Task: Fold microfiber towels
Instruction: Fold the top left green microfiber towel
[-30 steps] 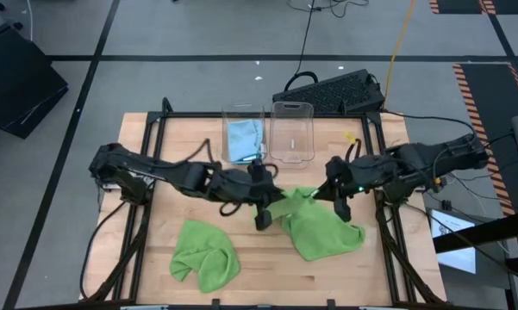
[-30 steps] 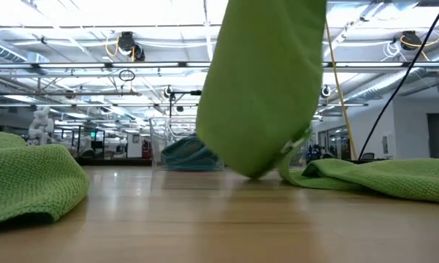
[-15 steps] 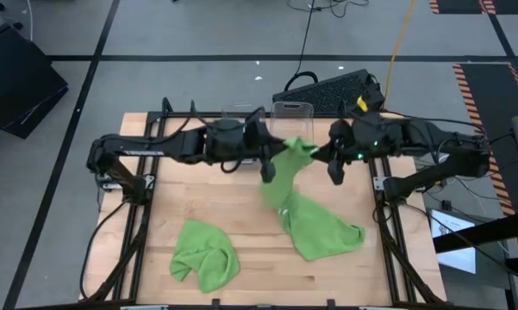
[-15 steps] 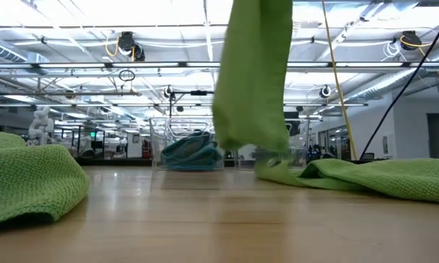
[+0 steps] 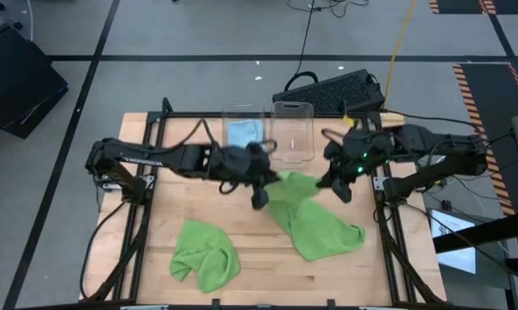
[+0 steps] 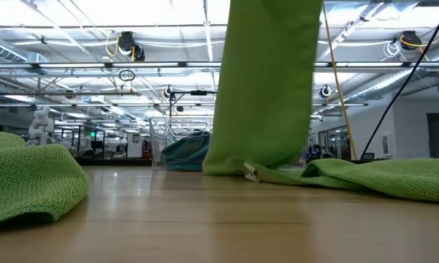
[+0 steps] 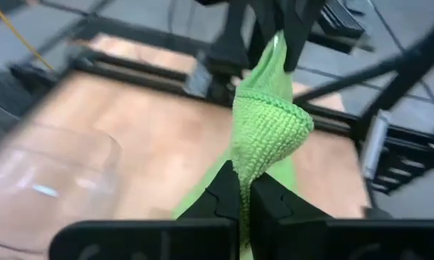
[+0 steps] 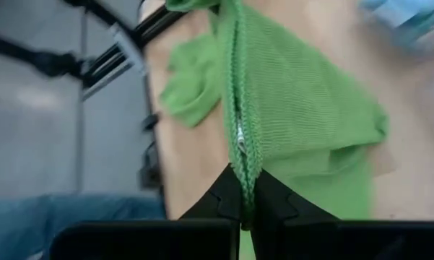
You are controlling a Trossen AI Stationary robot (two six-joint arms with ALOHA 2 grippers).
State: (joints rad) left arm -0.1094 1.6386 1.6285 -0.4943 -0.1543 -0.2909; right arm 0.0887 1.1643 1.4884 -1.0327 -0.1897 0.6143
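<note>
A lime green microfiber towel [image 5: 315,220] is held up by one edge between my two grippers, while its near part [image 6: 380,179] lies on the table. My left gripper [image 5: 259,198] and my right gripper [image 5: 342,189] are both shut on it, above the table's middle. In the low view the raised part [image 6: 266,80] hangs as a broad sheet, its lower fold [image 6: 252,170] touching the wood. A second green towel [image 5: 205,254] lies crumpled at the near left. A light blue towel [image 5: 243,135] sits in a clear bin [image 5: 241,112] at the far edge. My left gripper pinches a bunched corner of the green towel [image 7: 254,162] between its two fingers, slanting down from the table's left. The cloth rises from the fingers and runs slack toward the other gripper. My right gripper pinches the towel's hemmed edge [image 8: 242,162] between its two fingers, slanting down from the table's right. The hem runs straight away from the fingers, and the cloth hangs below with its far part on the table.
A second clear bin [image 5: 293,129] stands beside the first at the far edge. A black box [image 5: 332,90] and cables lie beyond the table. Black frame rails [image 5: 138,198] run along both sides. Bare wood [image 5: 241,215] shows between the two green towels.
Both grippers swung the held edge up and toward the far edge, lifting the towel's hanging part clear of the table, then came back toward the near edge and lower. The hanging part now touches the wood again; the near part stayed lying.
</note>
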